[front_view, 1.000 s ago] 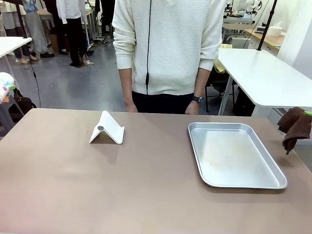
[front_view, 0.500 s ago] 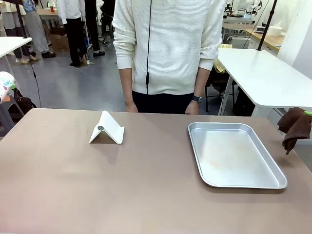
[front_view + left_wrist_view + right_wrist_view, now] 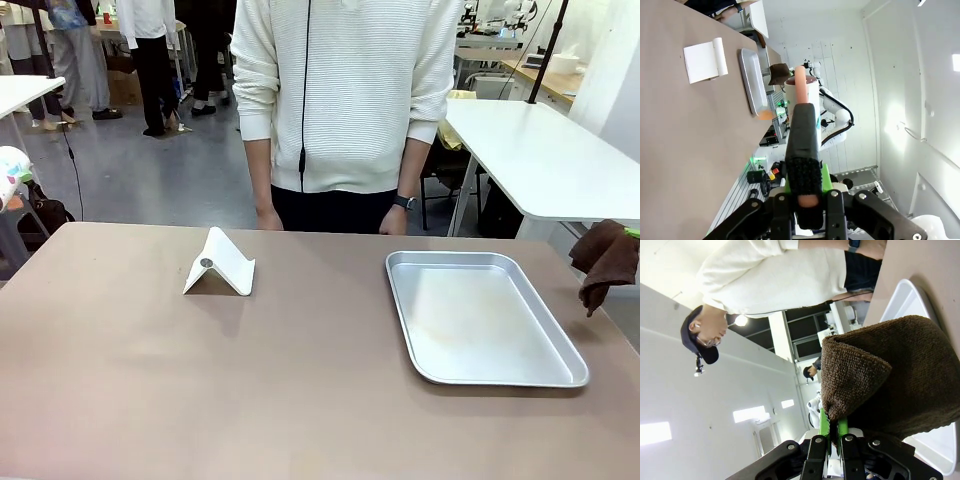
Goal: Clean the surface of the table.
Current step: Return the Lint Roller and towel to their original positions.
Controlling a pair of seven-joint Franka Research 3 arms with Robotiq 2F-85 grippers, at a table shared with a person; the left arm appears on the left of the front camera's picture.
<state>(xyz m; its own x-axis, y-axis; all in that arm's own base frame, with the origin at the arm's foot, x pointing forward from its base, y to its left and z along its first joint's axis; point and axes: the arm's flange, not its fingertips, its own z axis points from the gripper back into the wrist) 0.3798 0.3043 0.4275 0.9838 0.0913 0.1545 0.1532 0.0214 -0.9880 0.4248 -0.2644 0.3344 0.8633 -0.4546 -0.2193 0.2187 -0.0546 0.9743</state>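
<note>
With the right claw [image 3: 835, 432] pinched on the brown cloth [image 3: 890, 380] off the surface's [image 3: 250, 380] right edge — the left claw [image 3: 805, 197] clamped on a pinkish rod [image 3: 799, 80] — bring the cloth down flat and sweep the bare taupe top, skirting the metal tray [image 3: 480, 318] and white stand [image 3: 220, 265].

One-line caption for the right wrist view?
Right gripper shut on a brown cloth, beside the metal tray.

i'm in a robotics lab, an open work hall. white-topped tables [image 3: 540, 150] stand on a grey concrete floor [image 3: 160, 180] behind the person [image 3: 345, 100] across from me. another white robot arm [image 3: 837, 112] rises by a white panelled wall [image 3: 855, 75], with cables and equipment below it.
</note>
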